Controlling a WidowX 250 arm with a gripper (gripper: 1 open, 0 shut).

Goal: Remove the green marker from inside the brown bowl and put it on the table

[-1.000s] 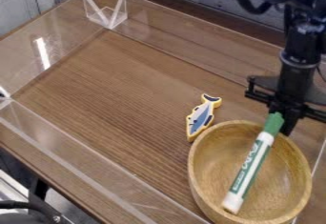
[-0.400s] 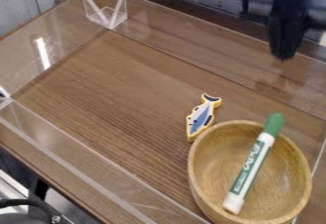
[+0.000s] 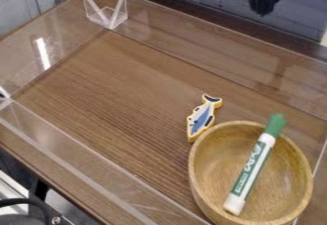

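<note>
The green marker (image 3: 255,162) lies inside the brown bowl (image 3: 292,176) at the near right of the table (image 3: 115,85). Its green cap leans on the bowl's far rim and its white barrel slants down toward the near side. My gripper (image 3: 263,7) is a blurred dark shape at the top edge, high above and far behind the bowl. It is shut with nothing in it, and most of the arm is out of the frame.
A small blue-and-yellow fish toy (image 3: 202,114) lies on the wood just left of the bowl. Clear acrylic walls (image 3: 76,167) edge the tabletop, with a folded clear corner piece (image 3: 107,9) at the far left.
The gripper has risen from the marker's cap at the bowl's far rim up and back to the top of the frame. Marker, bowl and fish toy have not moved.
</note>
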